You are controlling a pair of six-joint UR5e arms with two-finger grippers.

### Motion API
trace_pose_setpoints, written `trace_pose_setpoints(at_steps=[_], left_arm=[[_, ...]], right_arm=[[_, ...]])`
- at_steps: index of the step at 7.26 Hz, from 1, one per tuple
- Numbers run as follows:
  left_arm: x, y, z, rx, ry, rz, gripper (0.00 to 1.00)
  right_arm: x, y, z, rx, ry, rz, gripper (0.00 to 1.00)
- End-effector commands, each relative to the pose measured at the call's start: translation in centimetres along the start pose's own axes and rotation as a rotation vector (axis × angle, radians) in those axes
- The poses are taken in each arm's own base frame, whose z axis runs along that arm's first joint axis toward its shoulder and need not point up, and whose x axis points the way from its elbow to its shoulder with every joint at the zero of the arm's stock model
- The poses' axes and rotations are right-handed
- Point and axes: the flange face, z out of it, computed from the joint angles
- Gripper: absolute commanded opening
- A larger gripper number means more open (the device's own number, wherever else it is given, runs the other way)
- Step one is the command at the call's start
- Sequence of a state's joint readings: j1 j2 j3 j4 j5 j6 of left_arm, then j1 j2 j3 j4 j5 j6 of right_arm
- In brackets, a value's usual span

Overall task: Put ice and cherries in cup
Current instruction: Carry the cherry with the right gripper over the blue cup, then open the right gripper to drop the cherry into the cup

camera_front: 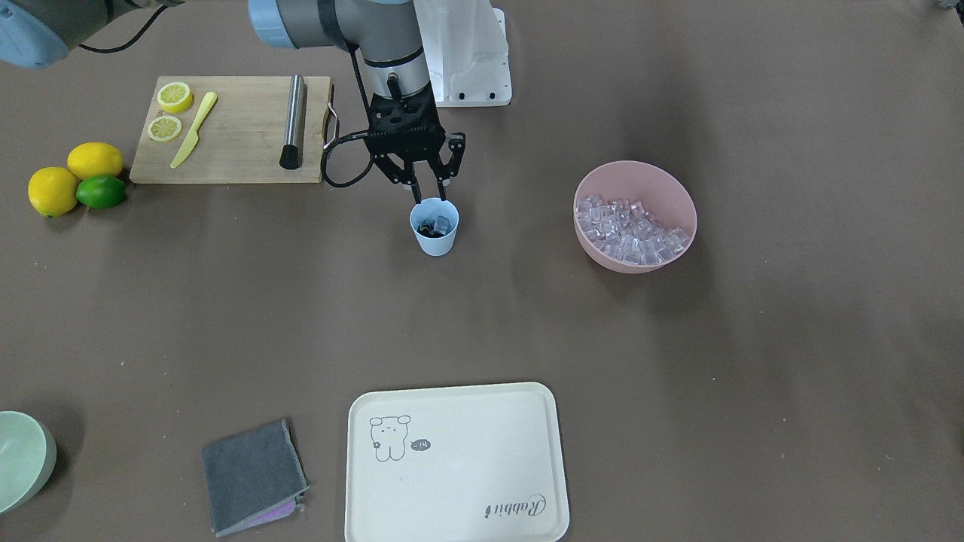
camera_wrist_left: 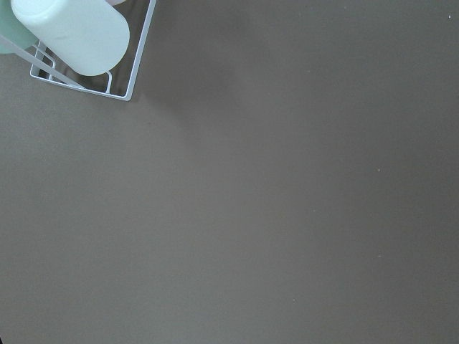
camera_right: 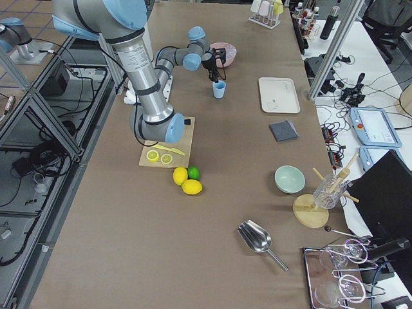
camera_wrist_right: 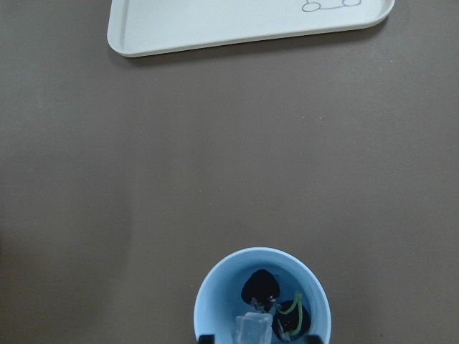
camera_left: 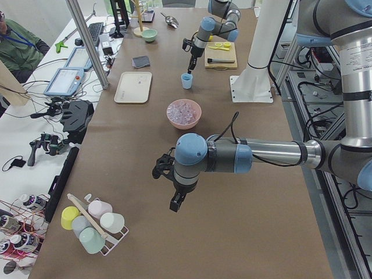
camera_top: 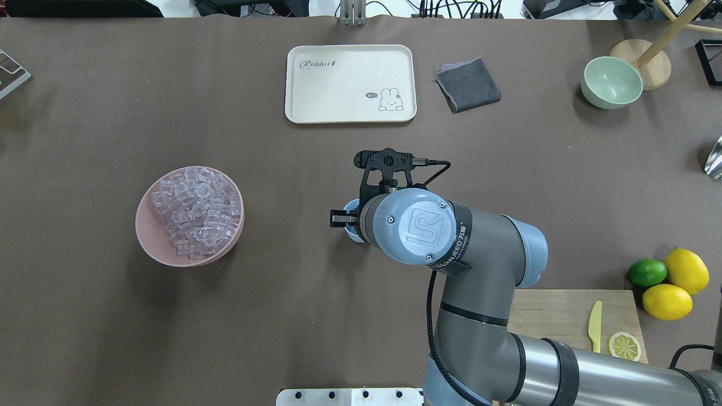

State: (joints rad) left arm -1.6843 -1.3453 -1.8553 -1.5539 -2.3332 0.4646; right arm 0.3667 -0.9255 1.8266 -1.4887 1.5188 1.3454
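Observation:
The light blue cup (camera_front: 434, 239) stands upright mid-table. Inside it lie dark cherries (camera_wrist_right: 258, 287) with green stems and a clear cube of ice (camera_wrist_right: 252, 331). My right gripper (camera_front: 430, 194) hangs just above the cup's rim on the robot's side, partly open, its fingers spread about half a cup's width with nothing between them. More ice (camera_front: 629, 229) fills the pink bowl (camera_front: 663, 188) apart from the cup. My left gripper (camera_left: 174, 203) shows only in the exterior left view, high over bare table far from the cup; it is open.
A cutting board (camera_front: 241, 150) carries lemon slices, a yellow knife and a metal muddler (camera_front: 294, 120). Two lemons and a lime (camera_front: 100, 192) lie beside it. A cream tray (camera_front: 452, 459), a grey cloth (camera_front: 252, 474) and a green bowl (camera_front: 19, 455) sit along the far side. A wire cup rack (camera_wrist_left: 93, 64) is near the left arm.

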Motion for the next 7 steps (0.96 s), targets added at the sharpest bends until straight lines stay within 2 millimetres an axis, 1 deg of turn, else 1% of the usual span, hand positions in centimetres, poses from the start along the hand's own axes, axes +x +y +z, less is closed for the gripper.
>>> trace_pose_setpoints(at_steps=[1,2,3,4,5,6,7], left_arm=[[0.1,0.0,-0.1,0.001,-0.001,0.000,0.99],[0.1,-0.1,-0.1,0.002,-0.001,-0.005,0.99],[0.0,0.0,0.0,-0.001,0.001,-0.021,0.99],[-0.3,1.1,0.8,-0.017,0.008,-0.088,0.99],[0.1,1.3,0.5,-0.013,0.008,-0.194,0.99],[0.8,0.1,-0.5,0.018,0.002,-0.293,0.99],[0.7,0.2,-0.2,0.024,0.001,-0.309,0.99]], right_arm=[[-0.1,0.0,-0.5,0.001,-0.011,0.000,0.99],[0.1,-0.4,-1.3,0.008,-0.020,0.004,0.99],[2.3,-2.0,-2.0,0.031,-0.003,0.024,0.99],[5.1,-4.3,-2.1,0.053,0.061,0.048,0.99],[7.3,-6.7,-2.5,0.050,0.159,0.060,0.99],[8.8,-9.3,-4.7,0.071,0.188,-0.018,1.00],[12.7,-11.8,-6.3,0.031,0.191,-0.022,1.00]])
